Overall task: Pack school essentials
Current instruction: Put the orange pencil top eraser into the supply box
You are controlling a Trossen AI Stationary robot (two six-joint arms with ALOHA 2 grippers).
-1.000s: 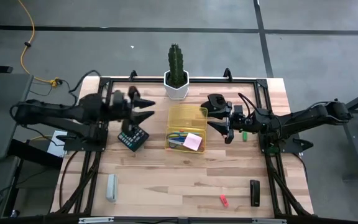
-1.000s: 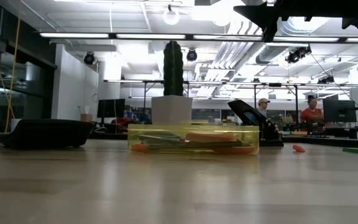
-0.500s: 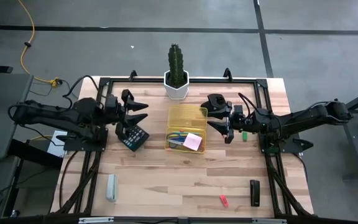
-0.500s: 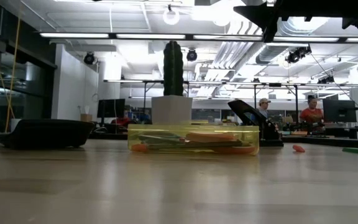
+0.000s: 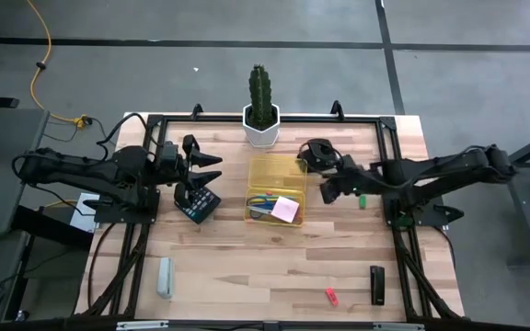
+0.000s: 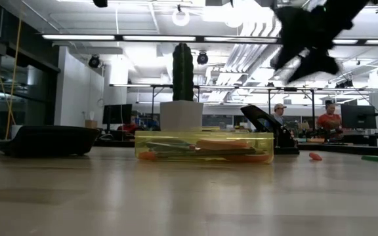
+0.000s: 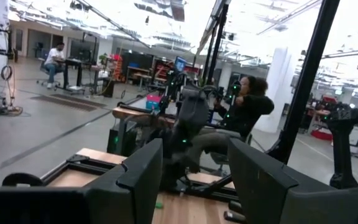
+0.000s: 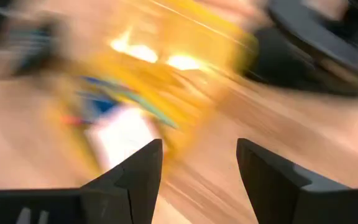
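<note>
Wood table (image 5: pixel 247 267): cactus (image 5: pixel 261 92) behind yellow bin (image 5: pixel 277 175); calculator (image 5: pixel 197 203) left.

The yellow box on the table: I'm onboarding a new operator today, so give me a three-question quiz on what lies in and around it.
1. True or false: the pink sticky-note pad lies inside the yellow box.
2. Which item lies on the bare table? A) blue-handled scissors B) small red piece C) sticky-note pad
3. Fill in: beyond the box stands a green ____ in a white pot.

Key: 1 true. 2 B, the small red piece; the blue-handled scissors are in the box. 3 cactus.
</note>
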